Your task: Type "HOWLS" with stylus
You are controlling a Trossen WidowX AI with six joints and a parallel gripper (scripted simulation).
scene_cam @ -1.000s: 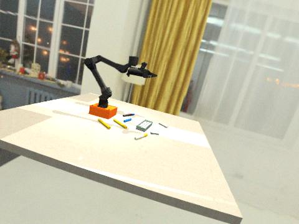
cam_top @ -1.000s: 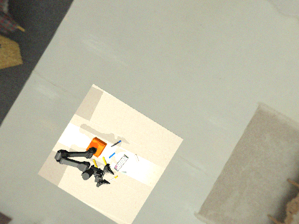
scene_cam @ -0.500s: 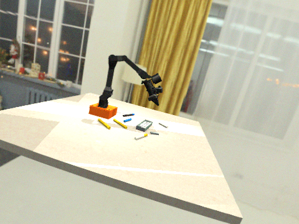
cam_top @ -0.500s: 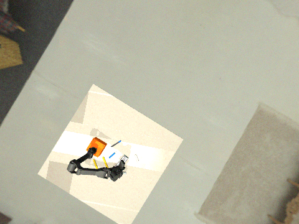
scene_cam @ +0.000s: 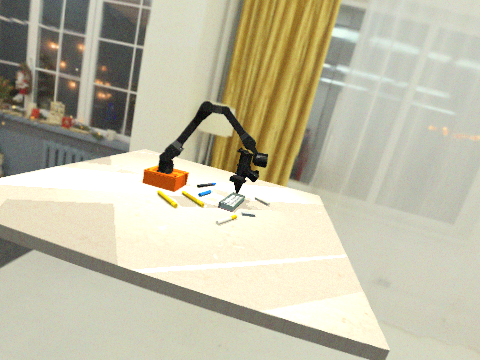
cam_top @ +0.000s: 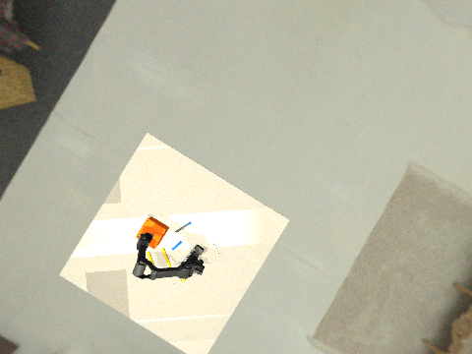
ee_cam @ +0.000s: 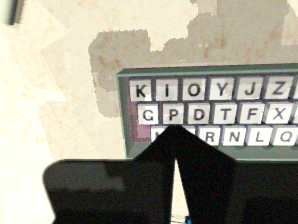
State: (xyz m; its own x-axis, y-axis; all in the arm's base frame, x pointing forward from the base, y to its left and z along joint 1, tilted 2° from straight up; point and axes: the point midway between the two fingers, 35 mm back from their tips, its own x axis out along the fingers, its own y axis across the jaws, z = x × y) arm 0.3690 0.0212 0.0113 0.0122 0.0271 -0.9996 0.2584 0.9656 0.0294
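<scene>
The keyboard (scene_cam: 231, 201) (ee_cam: 225, 114) is a small grey-green tray with pale letter keys. In the wrist view its left part shows, with O in the top row and L in the bottom row; its right part is cut off. My gripper (scene_cam: 237, 191) (ee_cam: 174, 132) points down above the keyboard. Its black fingertips meet, shut with nothing seen between them, and cover part of the bottom row's left end. Several pen-like sticks lie on the desk; I cannot tell which is the stylus. One is a thin grey stick (scene_cam: 262, 201), another white with a yellow end (scene_cam: 226, 220).
Two yellow sticks (scene_cam: 167, 198) (cam_top: 166, 257) lie near the orange base (scene_cam: 165, 178) (cam_top: 152, 231). A short blue stick (scene_cam: 205, 193) (cam_top: 177, 245) and a black stick with a blue end (scene_cam: 206, 185) (cam_top: 183, 227) lie between base and keyboard. A small grey-blue stick (scene_cam: 248, 214) lies beyond the keyboard.
</scene>
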